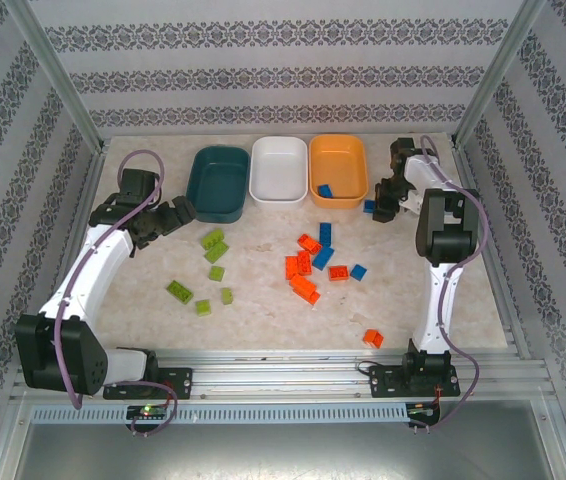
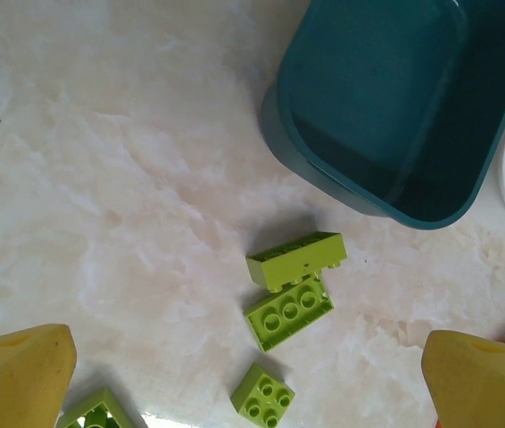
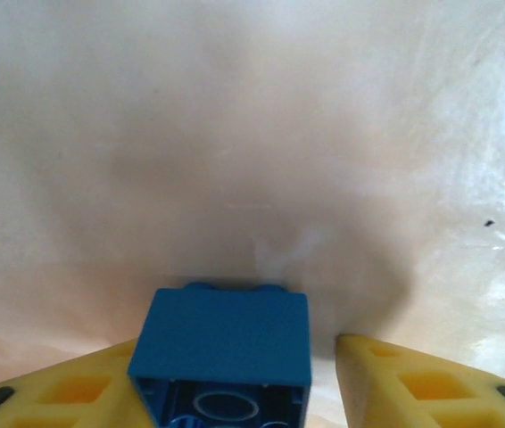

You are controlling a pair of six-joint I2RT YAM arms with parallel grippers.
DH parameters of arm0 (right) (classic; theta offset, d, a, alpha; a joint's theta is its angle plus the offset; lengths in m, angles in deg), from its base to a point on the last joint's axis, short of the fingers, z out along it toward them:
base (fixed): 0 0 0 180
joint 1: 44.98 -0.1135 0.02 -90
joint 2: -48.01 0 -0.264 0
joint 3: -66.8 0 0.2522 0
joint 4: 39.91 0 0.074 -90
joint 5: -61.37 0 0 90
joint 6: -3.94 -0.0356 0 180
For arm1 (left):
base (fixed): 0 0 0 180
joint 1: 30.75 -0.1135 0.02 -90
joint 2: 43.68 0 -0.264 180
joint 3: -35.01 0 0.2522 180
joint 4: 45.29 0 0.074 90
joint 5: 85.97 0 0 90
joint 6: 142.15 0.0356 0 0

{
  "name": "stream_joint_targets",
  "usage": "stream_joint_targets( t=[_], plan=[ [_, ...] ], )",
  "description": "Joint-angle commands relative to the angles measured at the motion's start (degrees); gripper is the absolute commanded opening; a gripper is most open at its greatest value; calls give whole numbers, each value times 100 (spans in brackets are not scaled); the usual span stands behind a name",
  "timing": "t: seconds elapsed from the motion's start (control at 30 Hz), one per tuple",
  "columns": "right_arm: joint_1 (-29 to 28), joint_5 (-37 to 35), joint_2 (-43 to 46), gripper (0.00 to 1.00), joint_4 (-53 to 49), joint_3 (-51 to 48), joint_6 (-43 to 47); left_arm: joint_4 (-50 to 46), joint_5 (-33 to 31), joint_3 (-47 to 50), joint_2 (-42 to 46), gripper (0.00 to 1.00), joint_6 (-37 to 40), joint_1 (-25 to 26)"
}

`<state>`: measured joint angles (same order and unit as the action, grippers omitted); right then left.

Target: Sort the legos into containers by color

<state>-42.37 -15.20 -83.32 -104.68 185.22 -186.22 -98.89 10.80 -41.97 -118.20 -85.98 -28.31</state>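
Barely begun: a blue lego (image 1: pixel 325 190) lies in the orange bin (image 1: pixel 339 160), left of the right pincer (image 3: pixel 239 352). That pincer straddles a second blue lego (image 3: pixel 219 334), seemingly not yet pinching. The left pincer (image 2: pixel 248 343) is spread wide over green legos (image 2: pixel 288 308); most remain on the surface (image 1: pixel 263 310).

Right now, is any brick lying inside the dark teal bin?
No, seen from above, the floor of the dark teal bin is bare, and the lime green bricks lie outside it.
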Motion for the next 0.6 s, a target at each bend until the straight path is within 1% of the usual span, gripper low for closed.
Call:
stream_joint_targets(
  t=[0.0, 0.07, 0.17, 0.4, 0.5, 0.57],
  plan=[
    [95, -75, 84, 45, 0, -327, 67, -103, -129, 52, 141, 100, 58, -79],
    [158, -91, 251, 40, 33, -490, 123, -91, -123, 78, 162, 100, 39, -77],
    [249, -108, 490, 38, 58, -637, 286, -33, -122, 108, 175, 100, 18, -77],
    [452, -131, 1131, 38, 108, -894, 660, 103, -18, 123, 107, 100, -43, -77],
    [495, -179, 1360, 38, 73, -832, 857, 166, 45, 121, 68, 100, -76, -78],
    [478, -87, 1417, 38, 141, -677, 1049, 212, 92, 132, 53, 100, -97, -77]
  ],
)
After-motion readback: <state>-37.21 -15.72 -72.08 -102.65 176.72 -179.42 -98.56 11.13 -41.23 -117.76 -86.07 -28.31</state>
